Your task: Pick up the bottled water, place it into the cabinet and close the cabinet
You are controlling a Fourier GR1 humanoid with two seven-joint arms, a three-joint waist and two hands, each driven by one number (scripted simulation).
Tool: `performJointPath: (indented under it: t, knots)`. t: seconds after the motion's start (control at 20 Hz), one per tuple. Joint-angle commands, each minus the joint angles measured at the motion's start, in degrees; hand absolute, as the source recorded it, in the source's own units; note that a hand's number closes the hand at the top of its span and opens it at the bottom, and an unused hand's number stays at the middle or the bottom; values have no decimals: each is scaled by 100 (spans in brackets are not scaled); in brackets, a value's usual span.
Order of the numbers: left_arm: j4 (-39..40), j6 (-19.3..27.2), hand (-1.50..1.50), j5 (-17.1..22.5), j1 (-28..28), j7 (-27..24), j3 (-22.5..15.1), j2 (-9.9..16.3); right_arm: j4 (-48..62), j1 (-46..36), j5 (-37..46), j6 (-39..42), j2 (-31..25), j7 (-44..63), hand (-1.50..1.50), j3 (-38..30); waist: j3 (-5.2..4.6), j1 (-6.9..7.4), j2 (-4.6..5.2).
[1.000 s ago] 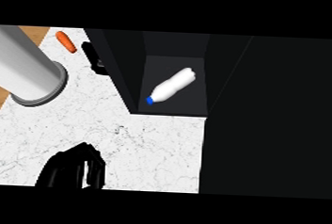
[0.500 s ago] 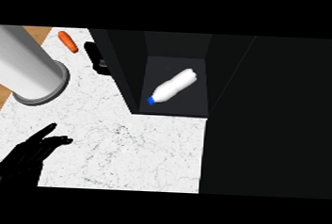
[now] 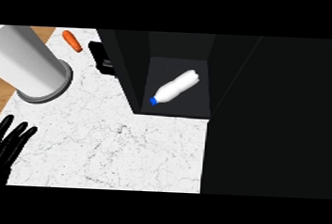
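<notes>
A white marbled counter [image 3: 111,149] carries a dark cabinet [image 3: 178,53]. The bottled water [image 3: 175,87] is seen lying on its side inside it, probably light, smooth, best held around the middle. The left hand [image 3: 4,144] is spread open at the left edge.

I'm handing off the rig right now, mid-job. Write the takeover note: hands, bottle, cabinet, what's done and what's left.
Left hand: open, fingers straight, at the lower left edge over the counter, holding nothing.
Right hand: not in view.
Bottled water: lying on its side inside the cabinet, blue cap toward the front.
Done: bottle placed.
Left: the cabinet looks open; close it.
</notes>
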Motion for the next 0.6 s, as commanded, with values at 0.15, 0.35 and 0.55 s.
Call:
performJointPath:
  t: [0.15,0.35,0.55]
  knots:
    - [-148,-399,-150,346,446,-30,357,295,-1471,-722,952,-404,-226,762,150,401,-31,156,-56]
    - [-79,-526,-150,495,553,-17,618,452,-1333,-1218,1036,-651,-282,1097,150,760,-45,111,-63]
    - [-48,-747,-150,561,865,-102,734,549,-1134,-1624,980,-1137,-59,1339,150,1247,-51,206,-77]
